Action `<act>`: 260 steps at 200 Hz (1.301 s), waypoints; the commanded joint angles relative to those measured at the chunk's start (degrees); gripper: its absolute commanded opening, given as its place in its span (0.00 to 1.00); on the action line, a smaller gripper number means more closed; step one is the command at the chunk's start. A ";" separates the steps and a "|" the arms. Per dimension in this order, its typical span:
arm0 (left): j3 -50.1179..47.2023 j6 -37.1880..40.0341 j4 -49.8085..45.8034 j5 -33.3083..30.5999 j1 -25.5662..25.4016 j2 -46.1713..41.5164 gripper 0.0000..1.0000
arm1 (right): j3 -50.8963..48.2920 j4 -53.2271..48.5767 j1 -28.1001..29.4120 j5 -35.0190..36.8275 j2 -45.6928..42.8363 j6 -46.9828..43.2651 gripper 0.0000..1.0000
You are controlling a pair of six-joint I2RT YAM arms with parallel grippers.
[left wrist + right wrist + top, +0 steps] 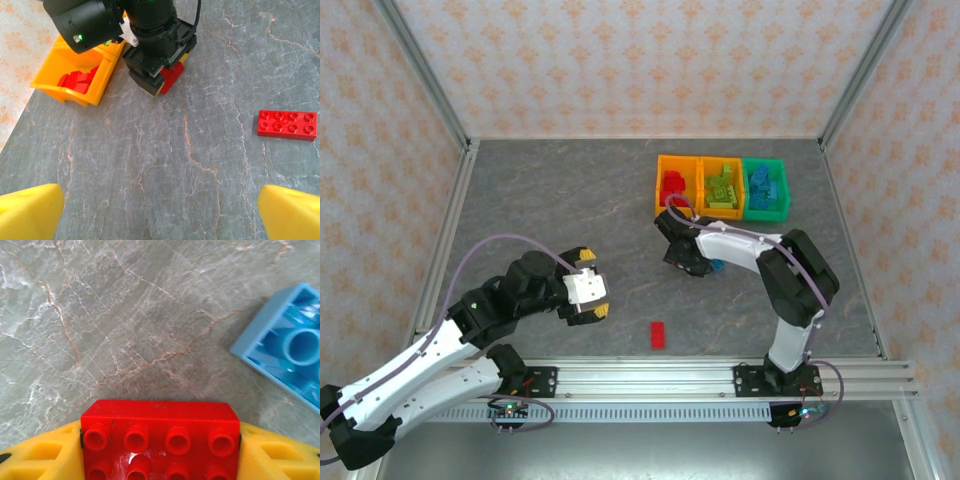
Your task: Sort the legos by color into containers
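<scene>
The left gripper (590, 297) hangs over the near left part of the grey marbled table (550, 200) with its jaws spread wide and nothing between them; its yellow fingertips (30, 212) sit at the two near corners of its wrist view. A loose red brick (658, 335) lies flat, studs up, on the table near the near edge, to the right of that gripper. The right gripper (685, 262) sits just in front of the bins, its yellow fingers clamped on the sides of a second red brick (160, 442). A blue brick (290, 350) lies upside down on the table just to its right. At the far right stand three bins in a row: the left orange bin (662, 185) holds red bricks, the middle orange bin (722, 162) lime green ones, and the green bin (765, 163) blue ones.
</scene>
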 commanded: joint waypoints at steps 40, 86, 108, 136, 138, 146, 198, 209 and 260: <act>-0.66 -0.93 2.96 5.53 3.36 0.10 1.00 | 6.12 3.52 -3.40 7.01 -13.49 -4.27 0.56; 0.00 -0.94 1.41 6.17 4.61 0.65 1.00 | 24.45 4.64 -10.86 1.10 2.19 -0.75 0.57; -0.40 -1.51 1.47 5.88 4.65 -0.33 1.00 | 32.94 4.60 -13.36 -0.09 10.45 -0.03 0.57; -1.21 -1.84 1.39 5.66 4.66 -1.63 1.00 | 46.27 -0.63 -15.07 -2.14 20.15 -1.40 0.59; -1.28 -1.84 1.32 5.62 4.62 -1.71 1.00 | 47.08 -1.43 -15.14 -2.01 20.72 -1.57 0.60; -1.50 -1.73 1.34 5.35 4.64 -1.89 1.00 | 50.26 -3.39 -15.10 -1.39 22.41 -2.26 0.64; -1.40 -1.30 0.97 5.49 4.63 -1.55 1.00 | 55.28 -7.79 -15.42 -2.83 21.63 -5.78 0.88; -1.33 -1.20 0.95 5.55 4.64 -1.59 1.00 | 54.12 -8.34 -15.30 -3.35 19.50 -6.43 0.89; -1.14 -1.22 0.85 6.03 4.63 -1.75 1.00 | 27.80 -3.23 -11.37 -6.50 -6.18 -15.93 0.89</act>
